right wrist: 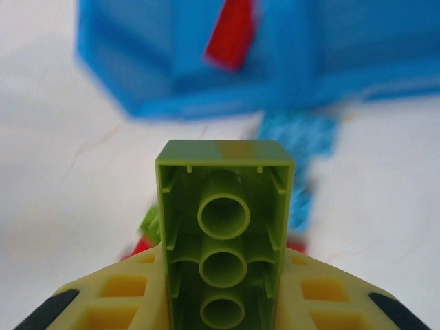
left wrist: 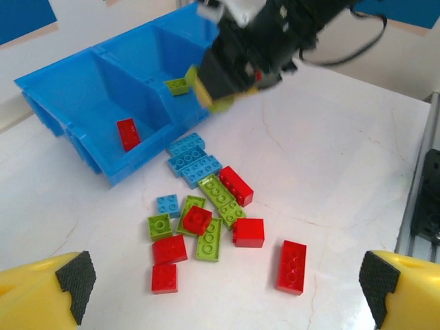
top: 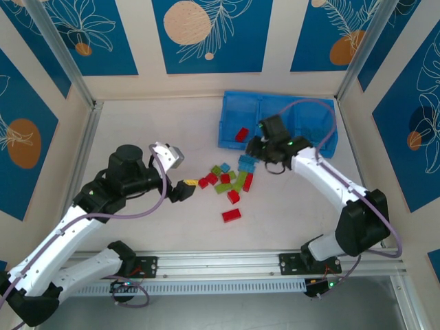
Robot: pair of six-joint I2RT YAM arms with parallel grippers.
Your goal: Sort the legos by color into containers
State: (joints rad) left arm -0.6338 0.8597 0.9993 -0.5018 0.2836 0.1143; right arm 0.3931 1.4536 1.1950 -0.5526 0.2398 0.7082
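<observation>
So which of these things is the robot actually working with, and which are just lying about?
For the job: loose legos on the table, lime brick in the right gripper, blue bin, red brick already in it.
Just surroundings: leaf-patterned wall panels, metal rail along the near edge.

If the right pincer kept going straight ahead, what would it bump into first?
Probably the front wall of the blue bin. The green brick in the right pincer would touch it first. It's blurry, so I'm not sure.
</observation>
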